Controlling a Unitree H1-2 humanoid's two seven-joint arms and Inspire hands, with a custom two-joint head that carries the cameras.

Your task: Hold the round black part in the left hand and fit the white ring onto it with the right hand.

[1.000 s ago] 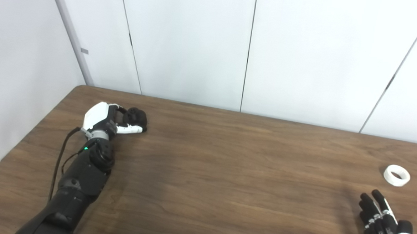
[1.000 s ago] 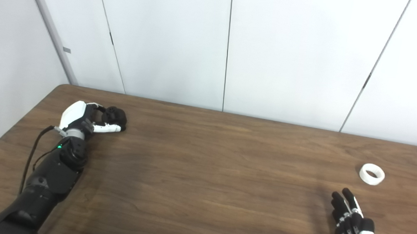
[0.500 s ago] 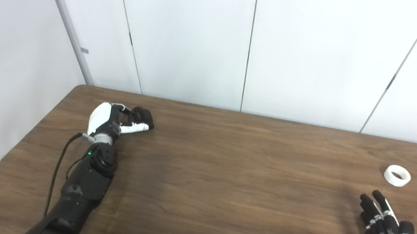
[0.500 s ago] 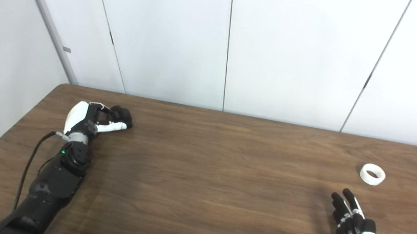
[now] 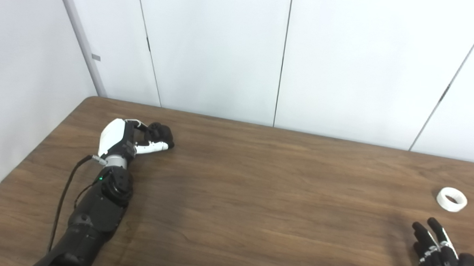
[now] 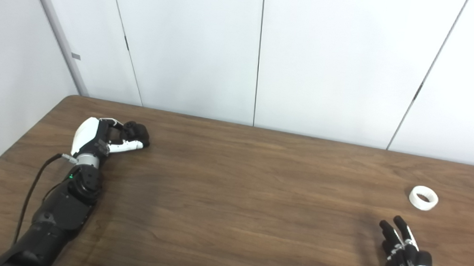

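The round black part point(image 5: 161, 131) is held in the left hand point(image 5: 129, 137). The right hand point(image 5: 441, 259) is open and empty, near the white ring point(image 5: 451, 199).

Even, bright overhead light fills the room. The white wall panels point(image 5: 209, 46) look flat and nearly washed out. Soft, faint shadows lie on the wooden table point(image 5: 258, 199) beside the left arm point(image 5: 95, 210). Everything looks slightly soft.

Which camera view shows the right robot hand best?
The right eye view: the right robot hand sits further inside the frame there. The left eye view crops more of it at the bottom right corner.
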